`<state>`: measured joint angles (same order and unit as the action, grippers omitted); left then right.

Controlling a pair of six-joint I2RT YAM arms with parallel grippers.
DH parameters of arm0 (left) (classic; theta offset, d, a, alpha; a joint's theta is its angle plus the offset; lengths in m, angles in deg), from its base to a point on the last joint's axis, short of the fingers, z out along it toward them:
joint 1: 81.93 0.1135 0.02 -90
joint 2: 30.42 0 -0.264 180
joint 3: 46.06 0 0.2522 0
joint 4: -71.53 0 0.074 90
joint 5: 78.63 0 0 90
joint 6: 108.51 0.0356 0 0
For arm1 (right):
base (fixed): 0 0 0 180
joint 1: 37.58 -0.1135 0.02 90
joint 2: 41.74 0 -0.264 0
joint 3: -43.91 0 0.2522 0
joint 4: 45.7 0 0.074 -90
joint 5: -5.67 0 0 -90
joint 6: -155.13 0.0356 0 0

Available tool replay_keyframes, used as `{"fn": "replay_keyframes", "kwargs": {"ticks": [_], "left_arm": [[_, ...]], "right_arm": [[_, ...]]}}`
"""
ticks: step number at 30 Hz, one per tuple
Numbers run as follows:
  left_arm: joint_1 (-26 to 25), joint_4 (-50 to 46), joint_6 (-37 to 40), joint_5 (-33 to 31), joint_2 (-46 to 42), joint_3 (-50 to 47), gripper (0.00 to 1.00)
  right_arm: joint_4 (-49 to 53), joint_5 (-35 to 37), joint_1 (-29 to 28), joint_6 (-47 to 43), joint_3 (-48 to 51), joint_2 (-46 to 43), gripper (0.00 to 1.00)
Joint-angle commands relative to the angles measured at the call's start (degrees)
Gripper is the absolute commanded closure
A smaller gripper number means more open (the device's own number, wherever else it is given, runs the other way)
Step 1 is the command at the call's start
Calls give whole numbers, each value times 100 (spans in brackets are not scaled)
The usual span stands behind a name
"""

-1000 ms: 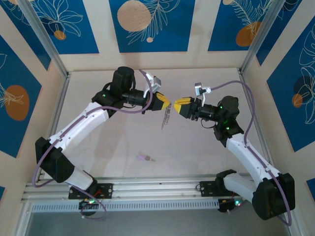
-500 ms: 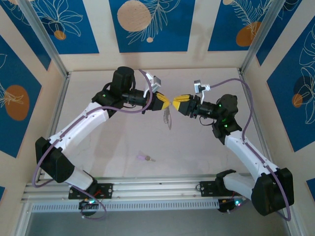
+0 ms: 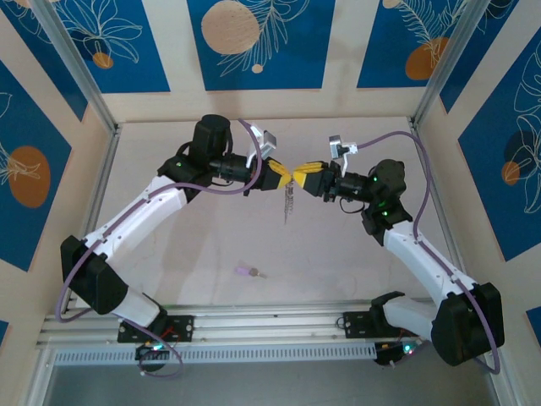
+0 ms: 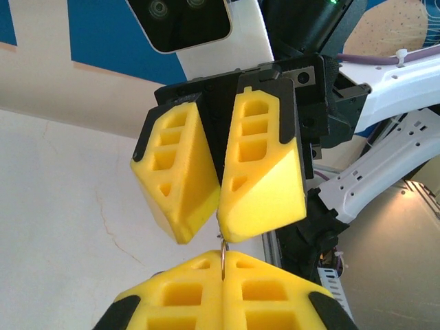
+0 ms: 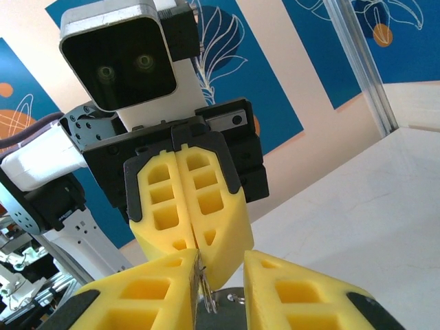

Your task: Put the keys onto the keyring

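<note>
The keyring (image 3: 288,200), a thin loop with a narrow silver pendant dangling from it, hangs above the middle of the table. My left gripper (image 3: 282,176) is shut on the loop's thin wire (image 4: 223,253). My right gripper (image 3: 302,176) meets it tip to tip from the right. Its jaws stand a little apart around the ring. In the right wrist view the ring and pendant (image 5: 205,295) lie against one yellow pad (image 5: 148,292), with a gap to the other pad (image 5: 302,295). The purple-headed key (image 3: 245,271) lies on the table, well in front of both grippers.
The white table (image 3: 194,228) is walled by blue-and-beige panels (image 3: 254,42) on three sides. An aluminium rail (image 3: 270,326) with both arm bases runs along the near edge. Purple cables (image 3: 380,145) loop off each wrist.
My right gripper has moved left until its fingertips meet the left gripper's, and its jaws have narrowed around the ring. The hanging pendant swung slightly. The left arm held still.
</note>
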<state>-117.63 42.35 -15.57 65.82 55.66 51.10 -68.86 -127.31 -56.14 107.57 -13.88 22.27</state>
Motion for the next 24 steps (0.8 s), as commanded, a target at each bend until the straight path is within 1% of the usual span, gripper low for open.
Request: {"fn": "replay_keyframes", "kwargs": {"ticks": [1,4,6,9,12,13,18,19,20,22,24], "left_arm": [[-51,315,-46,223,-66,9,100],[-51,323,-48,206,-50,19,100],[-51,336,-52,197,-41,19,100],[-44,355,-57,197,-17,32,100],[-50,379,-74,189,-4,44,100],[-43,397,-82,190,5,44,100],[-51,530,-152,194,24,20,100],[-51,548,-153,184,31,19,100],[-50,558,-153,181,40,27,100],[-45,569,-153,188,81,53,100],[-47,551,-145,192,143,105,100]], "right_arm": [[-73,-165,-82,1,-142,107,75],[-78,-236,-93,-9,-132,136,74],[-60,-254,-87,-24,-119,138,75],[-21,-253,-83,-73,-71,113,85],[-15,-254,-62,-94,-41,103,99],[-23,-263,-68,-95,-34,103,100],[-10,-345,-45,-134,-25,138,100],[36,-368,-21,-151,-26,138,94],[53,-369,10,-146,1,132,83],[54,-393,85,-138,58,97,78],[34,-408,165,-106,122,54,78]]}}
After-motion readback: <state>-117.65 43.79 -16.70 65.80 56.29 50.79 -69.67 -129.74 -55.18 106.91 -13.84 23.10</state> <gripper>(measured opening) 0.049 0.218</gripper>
